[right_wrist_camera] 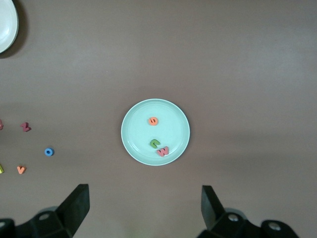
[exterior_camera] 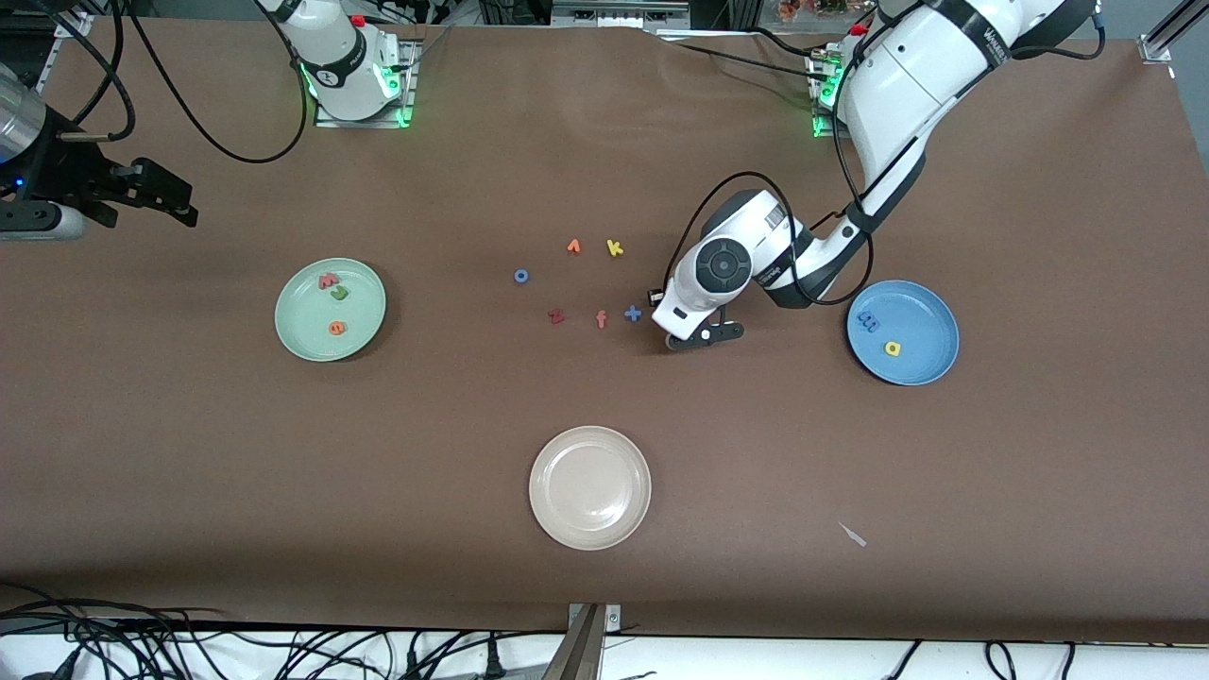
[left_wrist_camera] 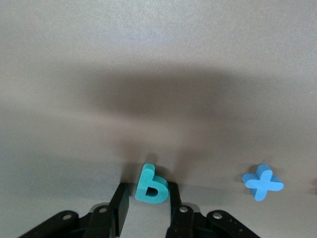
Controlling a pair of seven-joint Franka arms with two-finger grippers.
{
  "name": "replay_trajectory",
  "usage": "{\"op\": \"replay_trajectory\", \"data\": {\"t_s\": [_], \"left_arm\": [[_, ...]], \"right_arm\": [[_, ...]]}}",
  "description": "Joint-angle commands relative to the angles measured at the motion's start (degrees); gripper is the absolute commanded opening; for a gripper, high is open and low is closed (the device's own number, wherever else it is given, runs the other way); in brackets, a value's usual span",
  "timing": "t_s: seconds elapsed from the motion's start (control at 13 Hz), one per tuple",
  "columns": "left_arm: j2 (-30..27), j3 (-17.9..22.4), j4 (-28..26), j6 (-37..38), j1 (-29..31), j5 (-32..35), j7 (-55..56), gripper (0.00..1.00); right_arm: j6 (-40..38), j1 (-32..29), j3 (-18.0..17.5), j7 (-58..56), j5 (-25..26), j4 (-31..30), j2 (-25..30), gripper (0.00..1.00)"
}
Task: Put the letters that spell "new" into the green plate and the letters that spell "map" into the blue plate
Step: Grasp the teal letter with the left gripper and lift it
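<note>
Now teal p point(left_wrist_camera: 150, 185) between left claw point(left_wrist_camera: 148, 208) fingers point(left_wrist_camera: 120, 210), on table.

brown table cover point(exterior_camera: 189, 453) showing plain, no pattern. pale mint-green plate point(exterior_camera: 300, 335) carrying salmon-red w point(exterior_camera: 328, 280), green n point(exterior_camera: 340, 293), orange e point(exterior_camera: 337, 328). medium-blue plate point(exterior_camera: 930, 364) carrying blue m point(exterior_camera: 867, 323), yellow a point(exterior_camera: 892, 348). teal p point(left_wrist_camera: 150, 184) sitting between black fingers point(left_wrist_camera: 120, 208). blue plus point(exterior_camera: 633, 314), blue o point(exterior_camera: 520, 276), yellow k point(exterior_camera: 615, 247), dark red z point(exterior_camera: 556, 316), salmon f point(exterior_camera: 601, 320) lying loose. cream-white plate point(exterior_camera: 590, 487) showing plain.
</note>
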State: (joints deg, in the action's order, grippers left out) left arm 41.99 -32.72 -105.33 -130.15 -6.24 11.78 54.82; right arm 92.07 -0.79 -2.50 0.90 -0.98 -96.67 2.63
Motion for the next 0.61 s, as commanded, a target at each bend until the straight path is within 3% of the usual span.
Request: {"op": "replay_trajectory", "data": {"t_s": [0.0,0.15,0.31,0.54], "left_arm": [[0.3,0.8,-0.1,-0.5,-0.6,1.9,1.3,0.24],[0.2,0.8,0.0,-0.3,-0.6,2.0,1.3,0.15],[-0.8,0.7,0.6,0.5,0.2,2.0,1.1,0.15],[-7.2,0.3,1.8,9.8,3.1,2.0,-2.4,0.15]], "right_arm": [[-1.2,0.0,-0.2,-0.1,0.8,0.1,0.8,1.0],[-1.1,0.0,-0.1,0.0,0.8,0.0,0.8,1.0],[-0.4,0.0,0.0,0.0,0.9,0.1,0.6,1.0],[1.3,0.0,0.0,0.0,0.8,0.1,0.4,1.0]]}}
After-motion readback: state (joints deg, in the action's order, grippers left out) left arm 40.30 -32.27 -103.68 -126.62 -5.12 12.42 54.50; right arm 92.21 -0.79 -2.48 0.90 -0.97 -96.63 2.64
